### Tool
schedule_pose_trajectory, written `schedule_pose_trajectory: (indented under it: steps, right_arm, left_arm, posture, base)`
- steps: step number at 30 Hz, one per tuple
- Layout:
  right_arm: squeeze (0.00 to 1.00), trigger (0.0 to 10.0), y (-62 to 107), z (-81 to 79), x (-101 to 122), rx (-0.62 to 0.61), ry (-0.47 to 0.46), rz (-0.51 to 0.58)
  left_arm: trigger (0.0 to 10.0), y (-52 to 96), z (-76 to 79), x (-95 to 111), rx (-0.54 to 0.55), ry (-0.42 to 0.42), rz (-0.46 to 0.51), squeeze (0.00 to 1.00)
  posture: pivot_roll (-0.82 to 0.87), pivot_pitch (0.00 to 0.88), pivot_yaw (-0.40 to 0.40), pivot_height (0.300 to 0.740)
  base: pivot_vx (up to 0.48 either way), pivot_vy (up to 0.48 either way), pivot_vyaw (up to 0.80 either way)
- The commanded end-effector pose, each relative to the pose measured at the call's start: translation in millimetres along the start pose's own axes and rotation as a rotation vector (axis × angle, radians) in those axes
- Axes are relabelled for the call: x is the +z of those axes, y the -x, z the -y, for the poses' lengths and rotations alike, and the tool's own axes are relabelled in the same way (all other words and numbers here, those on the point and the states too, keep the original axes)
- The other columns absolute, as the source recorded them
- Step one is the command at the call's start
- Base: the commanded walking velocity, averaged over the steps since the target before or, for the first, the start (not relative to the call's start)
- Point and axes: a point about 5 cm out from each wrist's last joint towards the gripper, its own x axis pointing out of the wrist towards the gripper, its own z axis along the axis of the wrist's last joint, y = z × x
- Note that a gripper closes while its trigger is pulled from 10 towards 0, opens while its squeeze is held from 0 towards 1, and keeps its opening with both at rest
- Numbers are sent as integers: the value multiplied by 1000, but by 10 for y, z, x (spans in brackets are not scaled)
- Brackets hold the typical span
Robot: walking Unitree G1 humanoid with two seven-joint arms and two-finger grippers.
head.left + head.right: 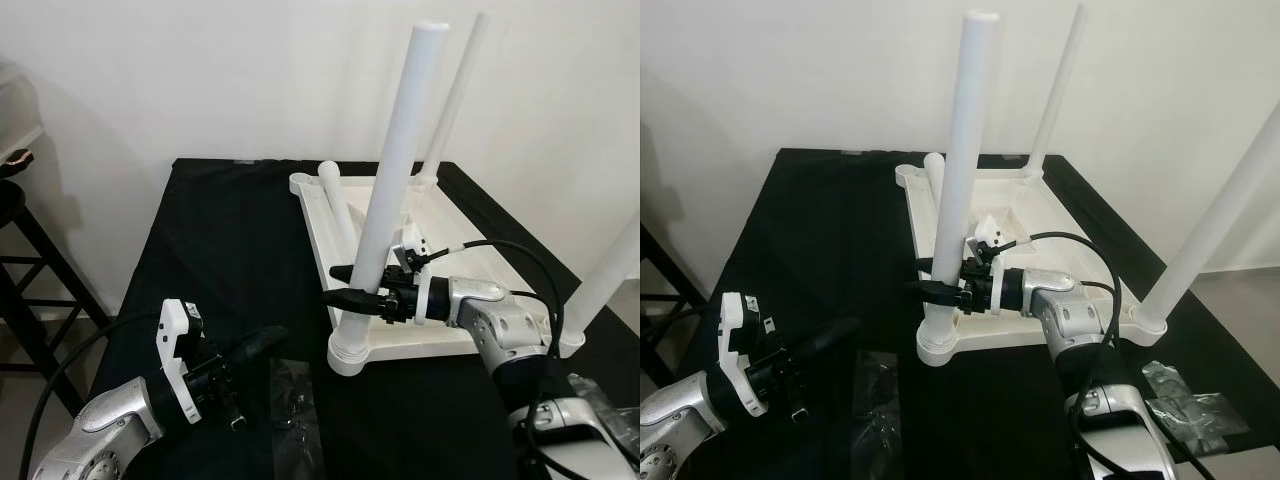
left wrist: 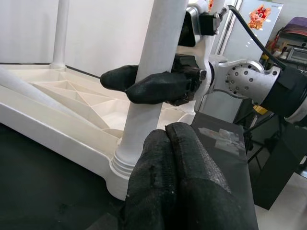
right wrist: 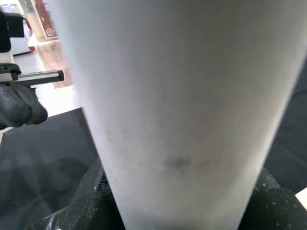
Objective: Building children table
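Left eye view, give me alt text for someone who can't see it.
The right gripper clamps a white table leg standing upright in the near corner of an upturned white tabletop on a black table. The left gripper hovers shut nearby.

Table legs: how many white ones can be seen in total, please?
4. One stands in the near-left socket, clasped by the right gripper. One stands at the far corner, one at the near-right corner. One lies loose on the upturned tabletop.
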Motion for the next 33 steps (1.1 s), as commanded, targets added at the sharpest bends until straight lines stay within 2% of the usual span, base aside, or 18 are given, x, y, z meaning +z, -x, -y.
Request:
schedule_pose_trajectory:
  steps: [1, 4, 6, 10, 11, 12, 13, 14, 15, 17, 21, 25, 26, 29, 30, 31, 32, 33]
  right_arm:
    - [0, 0, 18, 13, -3, 4, -8, -10]
    - [0, 0, 11, 16, -15, 0, 0, -7]
    - [0, 0, -40, 4, -113, -98, -2, -21]
    - [0, 0, -86, -42, -206, -175, 2, -45]
    - [0, 0, -135, -102, -278, -239, -12, -48]
    - [0, 0, -248, -199, -348, -449, -43, 25]
    - [0, 0, -248, -199, -348, -449, -43, 25]
    - [0, 0, -357, -438, -510, -646, -235, 136]
    - [0, 0, -439, -663, -589, -704, -211, 93]
    - [0, 0, -462, -735, -542, -718, -197, 125]
    - [0, 0, -389, -593, -579, -743, -294, 146]
    - [0, 0, -503, -713, -594, -688, -242, 73]
    - [0, 10000, -480, -720, -571, -715, -244, 77]
    - [0, 10000, -463, -728, -541, -713, -268, 96]
    - [741, 10000, -456, -757, -496, -711, -273, 107]
    - [741, 10000, -456, -757, -496, -711, -273, 107]
    - [1000, 10000, -469, -779, -431, -667, -257, 120]
    - [1000, 10000, -469, -779, -431, -667, -257, 120]
  left_arm:
    - [10000, -5, 27, 1, -4, -3, -4, 0]
    - [10000, -5, 29, 4, -5, -3, -4, 0]
    - [10000, -4, 35, 10, -5, -3, -3, 0]
    - [10000, 0, 40, 15, -4, -4, -2, 0]
    - [10000, 7, 43, 20, -4, -5, -1, 0]
    - [10000, 21, 40, 28, -3, -6, 0, 0]
    - [10000, 21, 40, 28, -3, -6, 0, 0]
    - [10000, 37, 33, 39, -2, -6, 0, 0]
    - [10000, 44, 22, 47, -5, -4, -1, 0]
    - [10000, 46, 11, 49, -9, -4, -5, 0]
    - [10000, 17, 13, 42, -24, 4, -11, 0]
    - [10000, 31, 22, 43, -15, 1, -7, 0]
    - [10000, 40, 24, 47, -5, -2, -1, 0]
    - [10000, 38, 22, 47, -2, -3, 0, 0]
    - [10000, 38, 19, 50, -4, -2, -1, 0]
    - [10000, 38, 19, 50, -4, -2, -1, 0]
    - [10000, 39, 19, 52, -9, 3, -4, 0]
    - [10000, 39, 19, 52, -9, 3, -4, 0]
  posture:
    - [128, 0, -111, 740]
    - [125, 0, -110, 740]
    - [122, 0, -115, 740]
    - [119, 0, -121, 740]
    - [115, 0, -121, 740]
    - [95, 0, -110, 740]
    - [95, 0, -110, 740]
    - [69, 0, -97, 740]
    - [53, 0, -80, 740]
    - [46, 0, -73, 740]
    - [76, 0, -96, 740]
    - [71, 0, -93, 740]
    - [73, 0, -93, 740]
    - [73, 0, -93, 740]
    - [71, 0, -91, 740]
    - [71, 0, -91, 740]
    - [64, 0, -80, 740]
    - [64, 0, -80, 740]
  base:
    - [0, 0, 0]
    - [0, 0, 0]
    - [0, 0, 0]
    - [0, 0, 0]
    - [0, 0, 0]
    - [0, 0, 0]
    - [0, 0, 0]
    - [0, 0, 0]
    - [0, 0, 0]
    - [0, 0, 0]
    - [0, 0, 0]
    - [0, 0, 0]
    - [0, 0, 0]
    - [0, 0, 0]
    - [0, 0, 0]
    - [0, 0, 0]
    - [0, 0, 0]
    - [0, 0, 0]
